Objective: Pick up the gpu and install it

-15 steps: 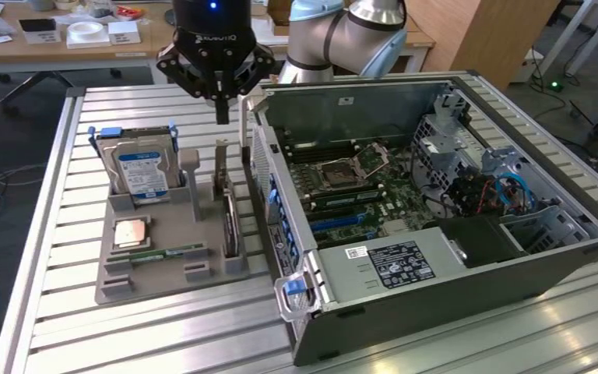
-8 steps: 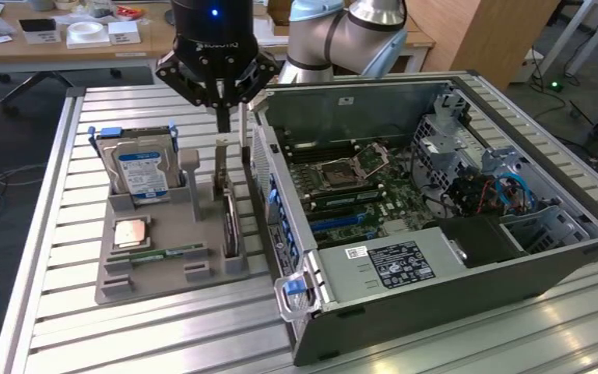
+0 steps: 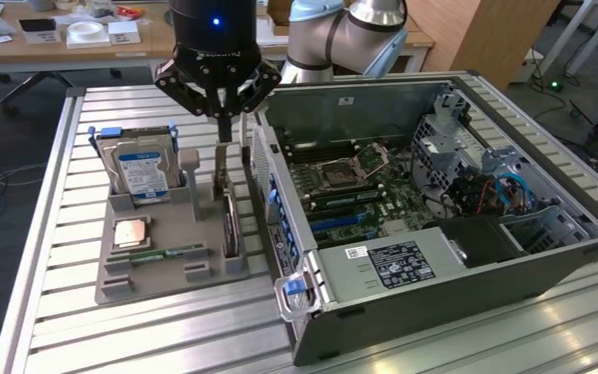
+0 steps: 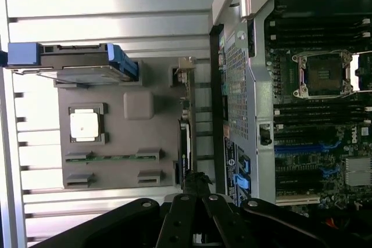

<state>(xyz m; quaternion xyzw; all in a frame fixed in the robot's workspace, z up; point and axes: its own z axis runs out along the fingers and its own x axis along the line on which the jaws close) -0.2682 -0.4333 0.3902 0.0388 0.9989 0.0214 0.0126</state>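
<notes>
Nearest us, the case (image 3: 382, 312) stands right of the tray (image 3: 164, 274) holding the gpu (image 3: 230, 226) on edge. Our gripper (image 3: 233, 139) hangs above it, fingers together; descending so, we'd jab the card.

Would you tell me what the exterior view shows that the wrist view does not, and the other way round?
Exterior view: the arm beyond the case, the hard drive's label face, the power supply and desks behind.
Wrist view: the graphics card's thin top edge from straight above, beside the case's perforated panel.
Both: the grey tray holding card, drive, processor chip and memory stick, the motherboard, and the gripper, jaws shut, over the card.
</notes>
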